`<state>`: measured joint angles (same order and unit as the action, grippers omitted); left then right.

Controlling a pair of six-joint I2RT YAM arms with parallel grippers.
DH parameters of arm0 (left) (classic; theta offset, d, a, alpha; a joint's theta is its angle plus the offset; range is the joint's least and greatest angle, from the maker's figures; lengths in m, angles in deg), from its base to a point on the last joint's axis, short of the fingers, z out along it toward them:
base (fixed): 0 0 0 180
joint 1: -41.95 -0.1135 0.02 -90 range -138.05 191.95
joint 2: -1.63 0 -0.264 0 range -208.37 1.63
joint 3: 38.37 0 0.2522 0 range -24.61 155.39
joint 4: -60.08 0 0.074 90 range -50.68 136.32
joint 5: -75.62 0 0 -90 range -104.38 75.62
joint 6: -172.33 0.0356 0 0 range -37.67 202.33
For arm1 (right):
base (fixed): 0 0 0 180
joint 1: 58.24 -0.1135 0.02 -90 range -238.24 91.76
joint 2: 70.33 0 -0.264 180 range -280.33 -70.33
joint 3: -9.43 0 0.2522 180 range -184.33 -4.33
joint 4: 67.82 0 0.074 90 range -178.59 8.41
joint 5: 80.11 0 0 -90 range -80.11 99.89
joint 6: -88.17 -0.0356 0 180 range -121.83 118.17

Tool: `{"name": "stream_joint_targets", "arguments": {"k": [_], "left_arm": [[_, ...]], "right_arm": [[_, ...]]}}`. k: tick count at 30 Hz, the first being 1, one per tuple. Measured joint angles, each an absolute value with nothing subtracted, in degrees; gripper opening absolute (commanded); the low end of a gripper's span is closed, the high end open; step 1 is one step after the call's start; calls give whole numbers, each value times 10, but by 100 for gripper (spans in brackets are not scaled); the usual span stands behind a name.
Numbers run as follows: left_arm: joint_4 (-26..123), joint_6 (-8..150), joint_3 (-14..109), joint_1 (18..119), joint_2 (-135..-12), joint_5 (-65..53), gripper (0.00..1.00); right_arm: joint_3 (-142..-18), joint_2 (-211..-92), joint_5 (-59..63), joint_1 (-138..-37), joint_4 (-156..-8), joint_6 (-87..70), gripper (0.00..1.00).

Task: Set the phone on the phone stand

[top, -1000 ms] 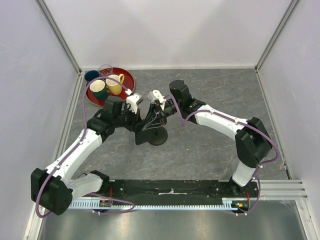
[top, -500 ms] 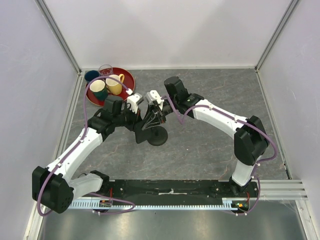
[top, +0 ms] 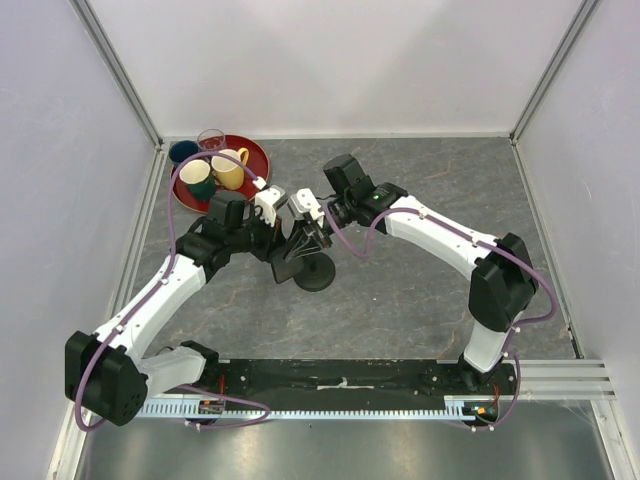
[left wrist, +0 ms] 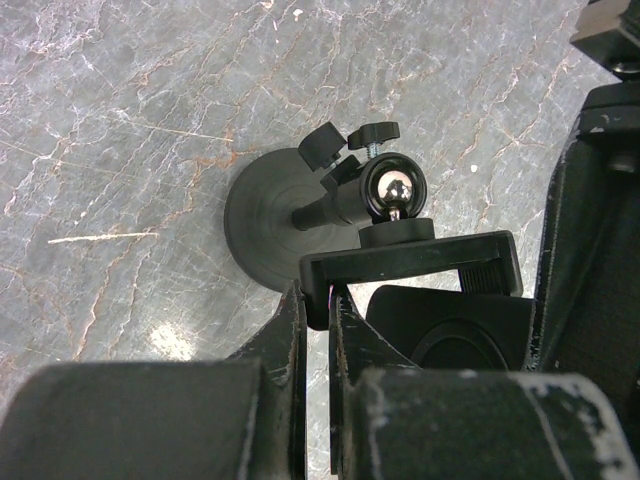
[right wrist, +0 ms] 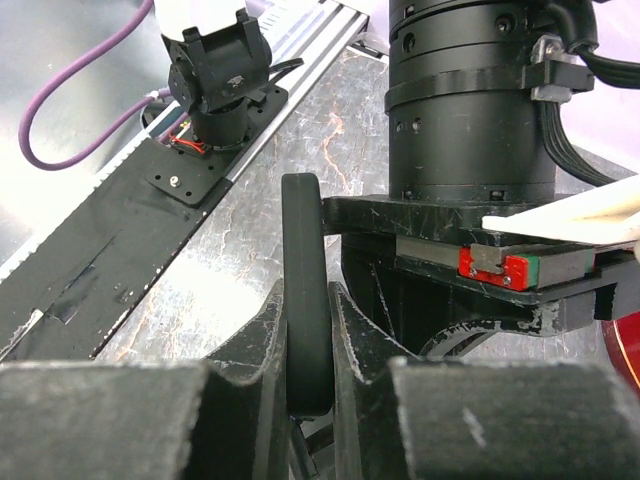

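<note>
The phone stand has a round black base, a short post with a shiny ball joint, and a clamp bracket on top. My left gripper is shut on the left end of that bracket. The phone, thin and black, stands edge-on between the fingers of my right gripper, which is shut on it. In the left wrist view the phone lies right against the bracket's near side. From above, both grippers meet over the stand's base.
A red tray with several cups sits at the back left, close behind the left wrist. The black mounting rail runs along the near edge. Pale walls close in the grey marble table on three sides.
The right arm has turned its gripper a little, keeping the phone close to the left gripper and the stand's bracket. The left arm has held the stand still.
</note>
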<state>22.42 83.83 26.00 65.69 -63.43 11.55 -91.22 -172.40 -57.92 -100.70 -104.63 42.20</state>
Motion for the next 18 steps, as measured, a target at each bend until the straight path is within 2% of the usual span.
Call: {"name": "stream_joint_targets", "arguments": {"k": [7, 18], "left_arm": [[228, 838, 260, 657, -636, 117, 2], [229, 841, 260, 655, -638, 117, 2]], "right_arm": [[-922, -1722, -566, -1009, -1077, 455, 0], [-1009, -1769, -572, -1009, -1191, 487, 0]]}}
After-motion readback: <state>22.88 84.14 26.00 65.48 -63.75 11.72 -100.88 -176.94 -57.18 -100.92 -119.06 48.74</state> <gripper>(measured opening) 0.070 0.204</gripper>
